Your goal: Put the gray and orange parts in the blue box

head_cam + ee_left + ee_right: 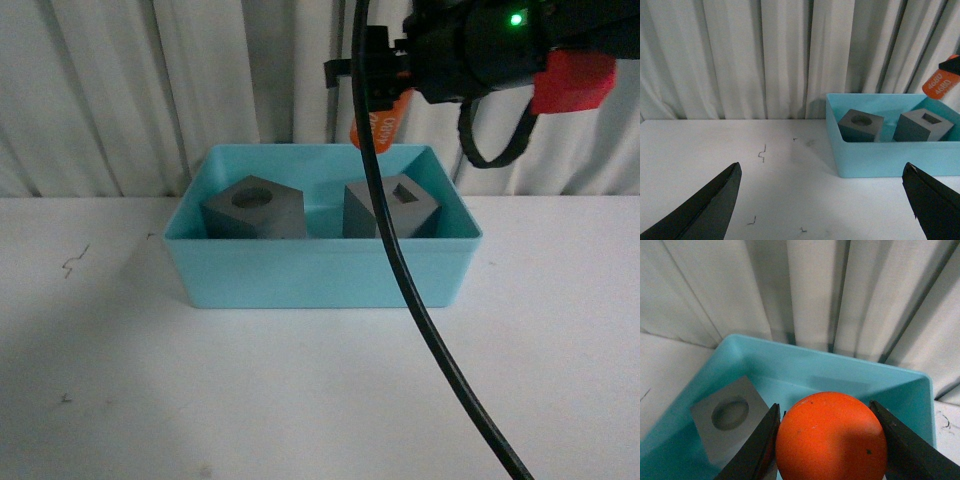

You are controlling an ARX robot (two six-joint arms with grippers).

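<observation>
Orange cylinder (831, 437) pinched in right hand (827, 440), above blue box (320, 270). Left hand (825, 200) spread wide over bench (740, 165).

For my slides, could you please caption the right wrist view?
Right gripper holds the orange cylinder above the blue box, where a gray cube already sits.

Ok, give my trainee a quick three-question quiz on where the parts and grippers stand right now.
1. True or false: both gray cubes already sit inside the blue box.
2. What is the right gripper holding?
3. The left gripper is: A) shut on a cube, B) open above the table, C) inside the box.

Key:
1. True: round-recess cube, square-recess cube.
2. The orange cylinder, above the box.
3. B.
</observation>
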